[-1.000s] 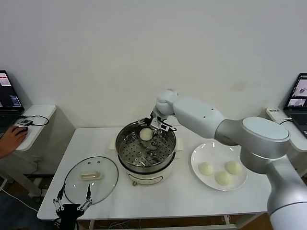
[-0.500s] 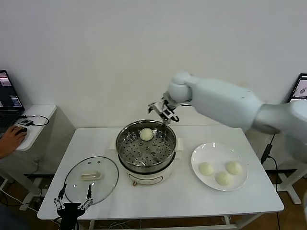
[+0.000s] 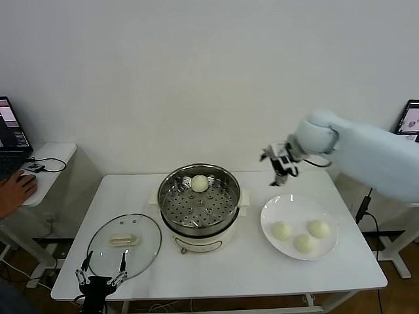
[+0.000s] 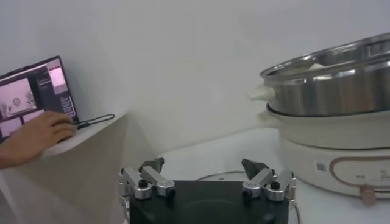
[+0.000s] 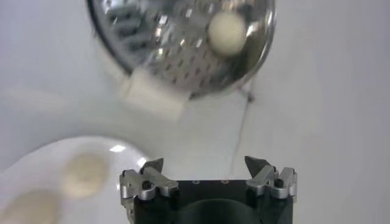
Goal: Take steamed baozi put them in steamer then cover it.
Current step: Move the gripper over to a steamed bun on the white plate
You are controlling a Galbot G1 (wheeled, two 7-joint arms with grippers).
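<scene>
In the head view, the steamer stood in the middle of the white table, and one steamed baozi lay in its perforated basket, near the far wall. The other three buns rested on the white plate to the right of the pot. The cover lay flat on the table to the left of the steamer, apart from it. The right gripper hung in the air behind the plate and to the right of the steamer, with its fingers spread and nothing between them. The left gripper waited low at the front edge of the table, just before the cover, also spread wide and empty.

In the left wrist view, the left gripper showed its two open fingers, and the steamer stood beyond it. A person's hand rested on a side desk beside a laptop.

In the right wrist view, the right gripper was open and empty above the table, between the plate and the steamer, where the single bun was visible.
</scene>
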